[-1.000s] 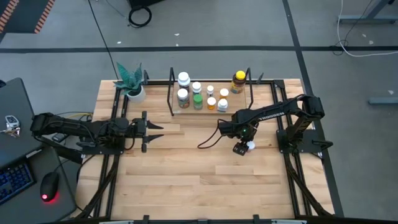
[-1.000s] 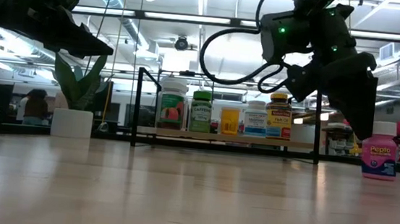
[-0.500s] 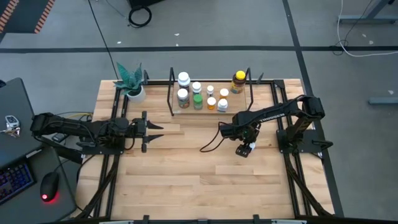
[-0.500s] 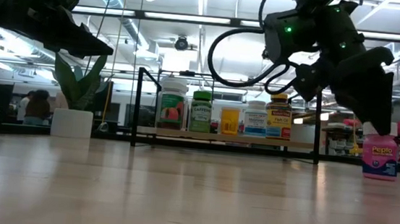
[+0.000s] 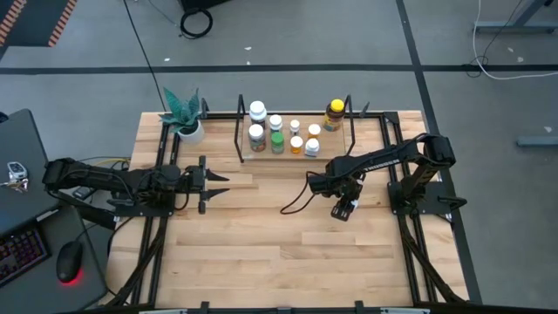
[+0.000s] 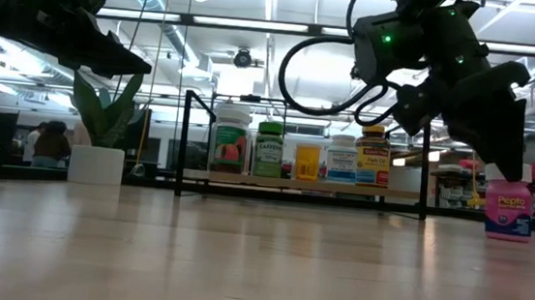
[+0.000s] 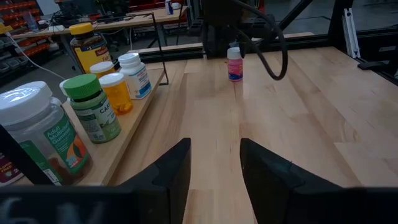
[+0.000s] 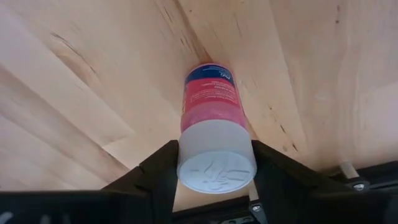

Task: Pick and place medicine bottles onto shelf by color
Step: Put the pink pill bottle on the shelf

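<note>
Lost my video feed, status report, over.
Right gripper shut on pink white-capped bottle, upright on wooden table. Left gripper idle. Nothing in the way.
</note>
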Robot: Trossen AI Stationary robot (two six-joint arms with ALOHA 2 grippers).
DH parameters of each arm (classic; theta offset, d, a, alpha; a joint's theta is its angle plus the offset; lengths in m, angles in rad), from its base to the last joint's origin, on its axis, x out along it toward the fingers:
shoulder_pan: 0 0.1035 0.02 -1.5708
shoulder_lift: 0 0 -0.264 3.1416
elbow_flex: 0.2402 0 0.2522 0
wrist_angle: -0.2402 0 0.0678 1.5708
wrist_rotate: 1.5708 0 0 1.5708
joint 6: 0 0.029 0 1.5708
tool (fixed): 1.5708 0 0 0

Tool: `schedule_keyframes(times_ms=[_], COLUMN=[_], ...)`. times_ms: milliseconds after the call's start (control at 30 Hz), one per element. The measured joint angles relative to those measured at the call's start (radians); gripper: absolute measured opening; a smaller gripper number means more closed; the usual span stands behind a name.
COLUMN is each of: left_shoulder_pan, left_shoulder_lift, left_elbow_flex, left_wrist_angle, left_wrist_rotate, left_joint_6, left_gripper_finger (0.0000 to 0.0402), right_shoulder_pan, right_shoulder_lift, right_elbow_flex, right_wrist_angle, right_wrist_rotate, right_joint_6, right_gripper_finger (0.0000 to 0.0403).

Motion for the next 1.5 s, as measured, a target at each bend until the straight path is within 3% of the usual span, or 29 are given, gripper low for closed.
schedule_keyframes(times_ms=[300,733,1200,1500], left_shoulder_pan=[0.000,0.000,0.000,0.000], left_shoulder_lift=[0.000,0.000,0.000,0.000], left_elbow_flex=[0.000,0.000,0.000,0.000], left_wrist_angle=[0.000,0.000,0.000,0.000], left_wrist_rotate=[0.000,0.000,0.000,0.000], left_joint_6=[0.000,0.000,0.000,0.000], left_gripper_finger=[0.0153,0.0150,0.0145,0.0152], right_shoulder_pan=[-0.033,-0.182,-0.372,-0.431], right_shoulder_lift=[-0.019,-0.017,0.202,0.204], right_elbow_flex=[0.066,0.511,0.838,0.910], right_wrist_angle=[-0.094,-0.299,-0.299,-0.301], right_wrist_rotate=[0.036,0.288,0.279,0.307], right_joint_6=[-0.043,-0.154,-0.447,-0.541], right_gripper_finger=[0.0200,0.0193,0.0193,0.0193])
